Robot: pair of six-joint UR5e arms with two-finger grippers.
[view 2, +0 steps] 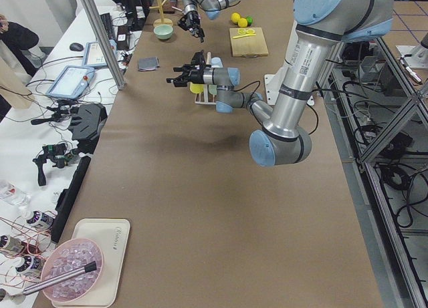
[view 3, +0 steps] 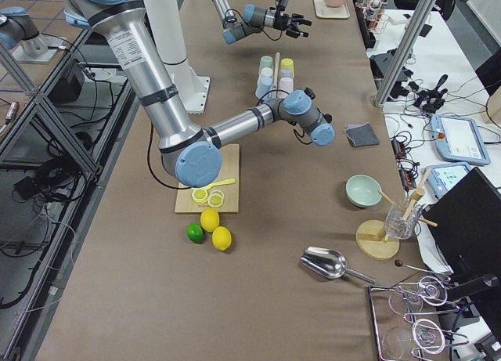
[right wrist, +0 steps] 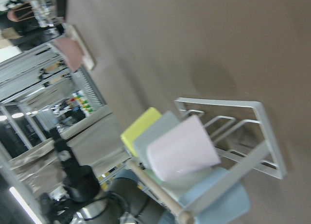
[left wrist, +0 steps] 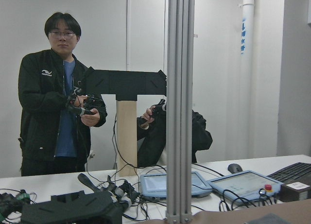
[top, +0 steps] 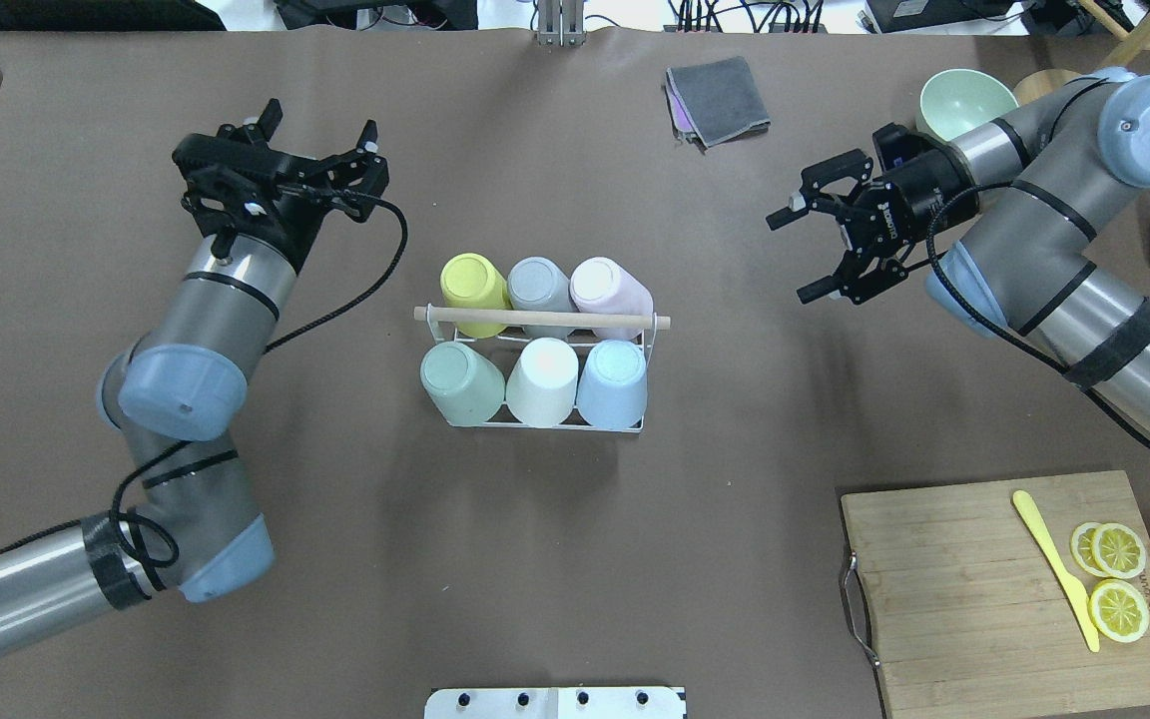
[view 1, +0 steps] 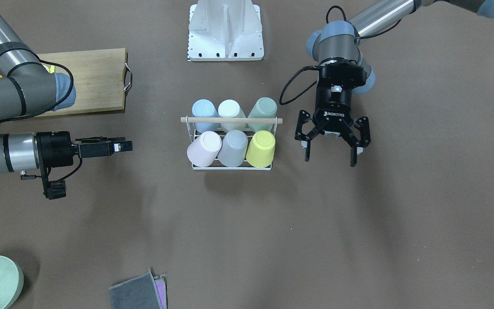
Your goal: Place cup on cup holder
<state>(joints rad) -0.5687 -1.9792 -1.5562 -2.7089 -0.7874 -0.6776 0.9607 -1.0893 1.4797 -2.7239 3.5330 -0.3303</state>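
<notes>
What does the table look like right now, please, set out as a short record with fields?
Cup holder: mid-table, holds six cups, bottoms up
Row away from robot: yellow cup, grey cup, pink cup
Row nearer robot: green cup, white cup, blue cup
Left gripper: open, empty, clear of the holder
Right gripper: open, empty, clear of the holder

I see my left gripper (top: 320,128) with its fingers spread wide, pointing away from the base, the arm folded back at the elbow. My right gripper (top: 792,258) is spread too, aimed sideways toward the left side, one finger above the other.
</notes>
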